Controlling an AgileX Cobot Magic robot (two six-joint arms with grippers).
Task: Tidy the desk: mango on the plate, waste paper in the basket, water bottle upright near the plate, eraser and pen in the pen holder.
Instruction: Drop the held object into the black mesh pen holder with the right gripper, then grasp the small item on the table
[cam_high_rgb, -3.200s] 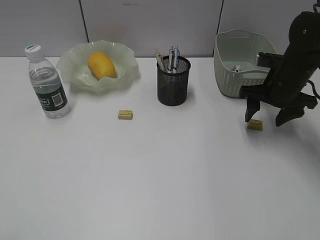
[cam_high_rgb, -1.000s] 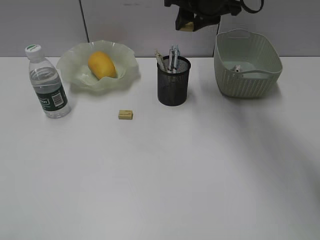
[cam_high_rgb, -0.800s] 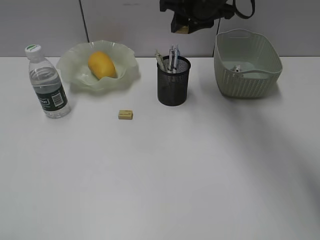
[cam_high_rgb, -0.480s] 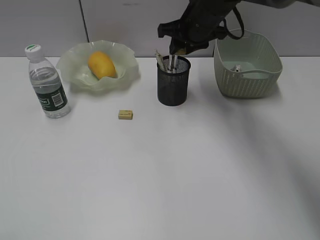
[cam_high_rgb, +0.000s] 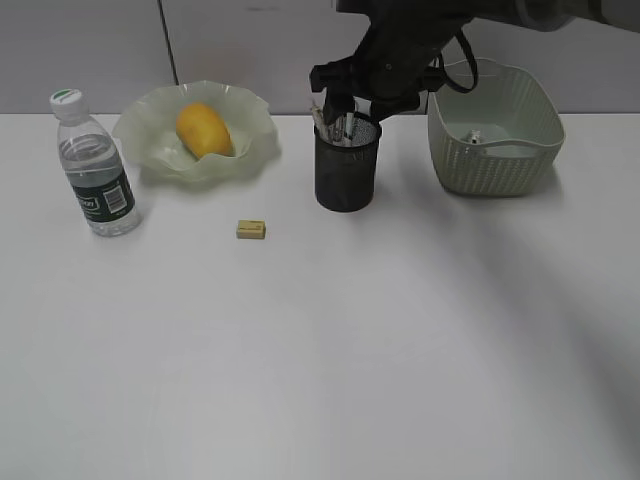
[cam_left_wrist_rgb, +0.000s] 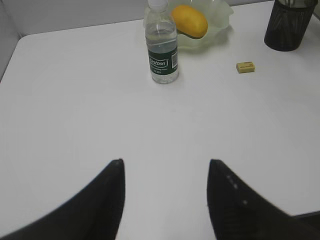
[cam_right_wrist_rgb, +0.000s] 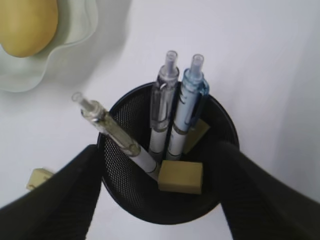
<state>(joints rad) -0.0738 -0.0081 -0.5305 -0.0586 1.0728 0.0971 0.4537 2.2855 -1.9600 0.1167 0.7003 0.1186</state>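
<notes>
My right gripper hangs over the black mesh pen holder, jaws open on either side of its rim. A yellow eraser lies loose inside the holder, touching neither finger, beside three pens and another eraser. One more eraser lies on the desk. The mango sits on the wavy green plate. The water bottle stands upright left of the plate. The waste paper lies in the basket. My left gripper is open and empty above bare desk.
The left wrist view shows the bottle, mango, desk eraser and pen holder far ahead. A grey partition wall runs behind the desk. The desk eraser also shows in the right wrist view.
My right gripper took an eraser from beside the basket, carried it up and left over the pen holder, lowered and opened. The eraser now lies in the holder.
</notes>
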